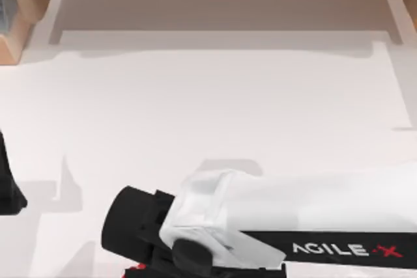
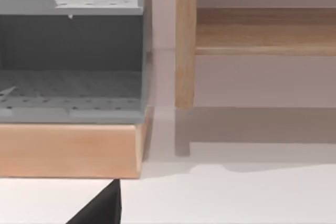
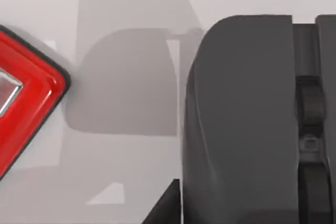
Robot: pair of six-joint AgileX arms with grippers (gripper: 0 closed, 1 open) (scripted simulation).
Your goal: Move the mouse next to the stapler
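Red stapler (image 3: 26, 98), dark grey mouse (image 3: 247, 119)

The mouse (image 3: 247, 124) is held above the table (image 3: 126, 182) beside the stapler (image 3: 26, 93).

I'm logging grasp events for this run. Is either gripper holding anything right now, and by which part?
The right gripper is holding the mouse by its body. The right arm reaches low across the table's near edge, and its wrist view shows a dark mouse close beside a red stapler, with the gripper's fingers on the mouse.

**Mouse held above the worktop close to the stapler**

In the right wrist view a dark grey mouse (image 3: 241, 124) with a rounded body and a centre groove is held above the white worktop. Near it, apart, sits a glossy red stapler (image 3: 26, 98) with a black edge, set at an angle.
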